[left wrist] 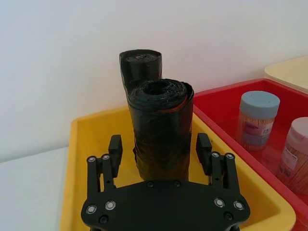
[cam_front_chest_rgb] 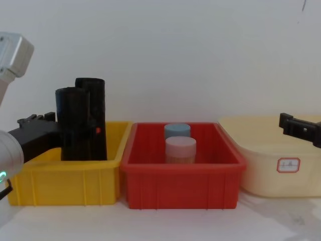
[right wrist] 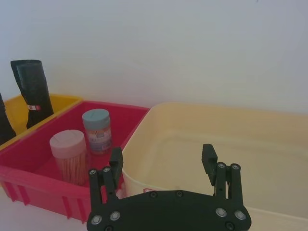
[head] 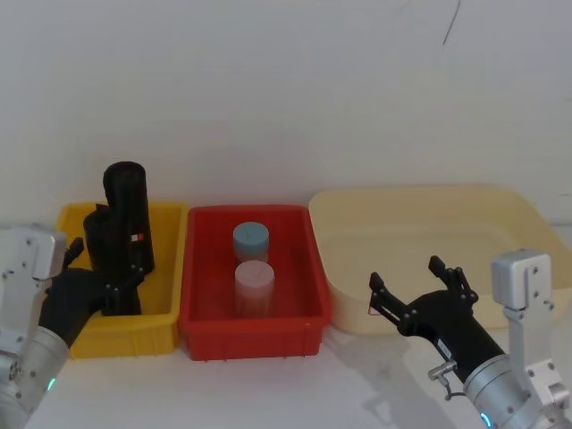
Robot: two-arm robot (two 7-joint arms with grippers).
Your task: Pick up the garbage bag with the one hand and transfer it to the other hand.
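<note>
Matte black crinkled plastic, wound into a tall cyl.: the garbage bag is stood upright in the front-left part of the yellow bin, rising well above the walls. Just behind it a 2nd black roll w/ a small red label is stood, taller still. A smooth hard-plastic red bin is set alongside, w/ two round jars inside: blue-lidded jar at the back, pink-lidded jar in front. A beige tub w/ rounded rim is placed to the right. Open room is left above the bag. The left gripper is spread around the bag's lower half, w/ slim gaps seen beside the fingers; nothing is pinched. The right gripper is held wide apart, unloaded, by the tub's front-left corner.
</note>
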